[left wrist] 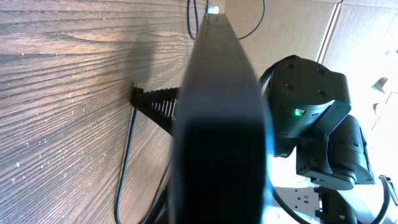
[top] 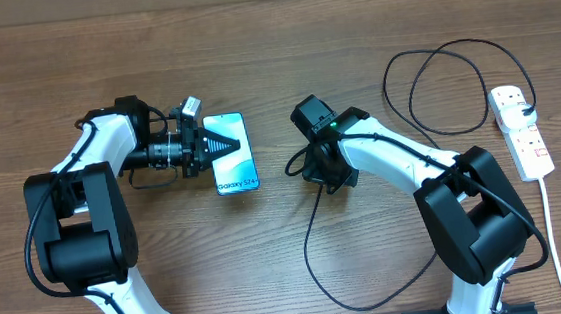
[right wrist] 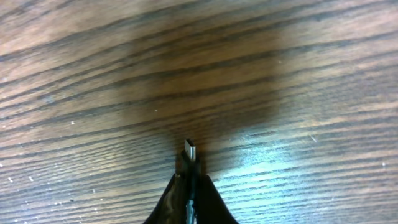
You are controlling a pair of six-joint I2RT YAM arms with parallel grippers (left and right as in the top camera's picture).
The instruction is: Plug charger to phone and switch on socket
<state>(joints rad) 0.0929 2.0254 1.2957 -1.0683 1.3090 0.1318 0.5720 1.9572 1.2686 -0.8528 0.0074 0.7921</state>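
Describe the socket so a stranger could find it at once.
Look to the right edge of the wooden table. The socket lies there, a long white strip with red switches; the looping charger beside it is thin and black.

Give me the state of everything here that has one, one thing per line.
phone: screen lit, clamped in the shut left gripper.
charger: connector tip unplugged, pinched in the shut right gripper.
socket: white plug in one outlet; switch position unreadable.

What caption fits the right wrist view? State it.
Right gripper pinching thin black charger connector over brown wooden table.
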